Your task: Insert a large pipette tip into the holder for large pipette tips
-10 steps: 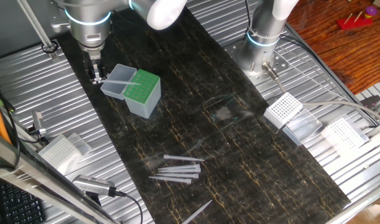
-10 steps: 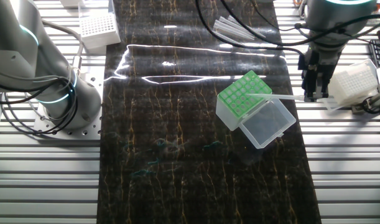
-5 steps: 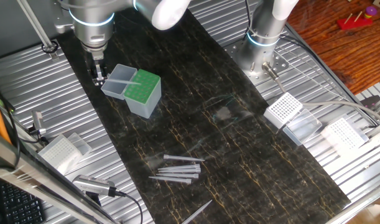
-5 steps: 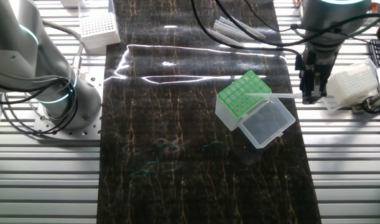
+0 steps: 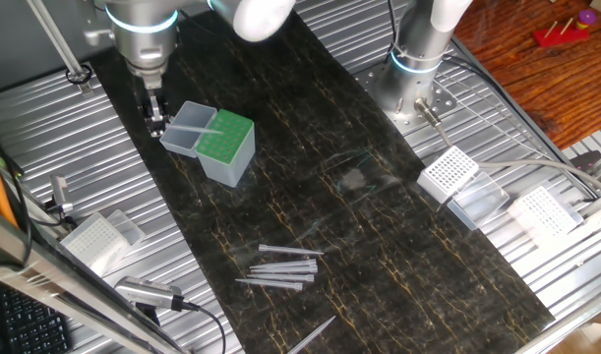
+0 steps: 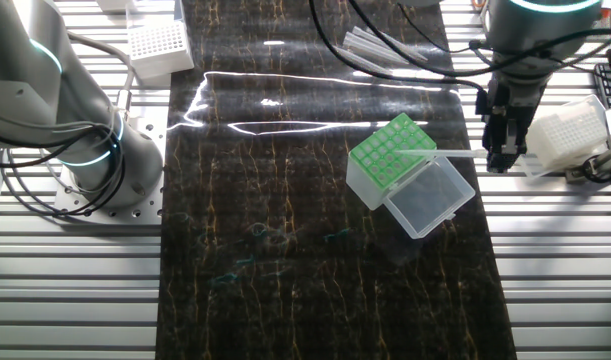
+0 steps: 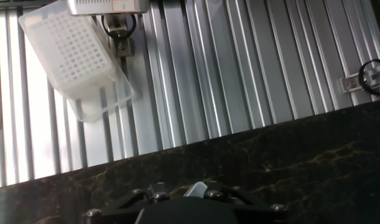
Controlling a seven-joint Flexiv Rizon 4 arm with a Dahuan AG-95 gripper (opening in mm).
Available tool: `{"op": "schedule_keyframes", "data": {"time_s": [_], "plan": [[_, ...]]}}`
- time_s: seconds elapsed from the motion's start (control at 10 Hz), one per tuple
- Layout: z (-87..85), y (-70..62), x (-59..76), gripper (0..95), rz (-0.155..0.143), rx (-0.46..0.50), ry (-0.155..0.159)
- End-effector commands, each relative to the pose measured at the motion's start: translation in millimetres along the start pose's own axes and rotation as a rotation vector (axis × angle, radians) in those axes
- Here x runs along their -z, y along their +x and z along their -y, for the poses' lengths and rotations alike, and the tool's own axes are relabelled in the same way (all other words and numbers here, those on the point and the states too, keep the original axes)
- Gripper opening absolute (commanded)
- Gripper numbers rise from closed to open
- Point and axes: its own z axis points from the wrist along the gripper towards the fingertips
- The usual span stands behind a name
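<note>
The holder for large pipette tips point(image 5: 229, 140) has a green perforated top and its clear lid point(image 5: 182, 138) hangs open; it also shows in the other fixed view point(image 6: 383, 155). My gripper point(image 5: 156, 122) point(image 6: 499, 158) hangs just beside the lid side, shut on a large pipette tip point(image 6: 440, 155). The tip lies nearly level and reaches across the lid onto the green top. In the hand view only the tip's wide end point(image 7: 196, 188) shows at the bottom edge. Several more tips point(image 5: 280, 265) lie loose on the dark mat.
A white-grid rack point(image 6: 567, 135) point(image 7: 74, 53) sits on the ribbed metal well away from my gripper. Other white racks point(image 5: 450, 173) point(image 5: 542, 212) point(image 5: 91, 242) stand around the mat. A second arm's base point(image 5: 415, 69) point(image 6: 95, 160) is bolted near the mat edge.
My gripper has shifted only slightly, a little upward, still holding the tip across the holder. Nothing else has moved.
</note>
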Motion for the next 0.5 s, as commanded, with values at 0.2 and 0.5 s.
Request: {"op": "schedule_keyframes", "data": {"time_s": [0.2, 0.5], "plan": [[2.0, 0.5, 7.8, 38.0, -0.019, -0.001, -0.004], [12.5, 4.8, 15.6, 19.0, -0.050, 0.023, 0.001]]}}
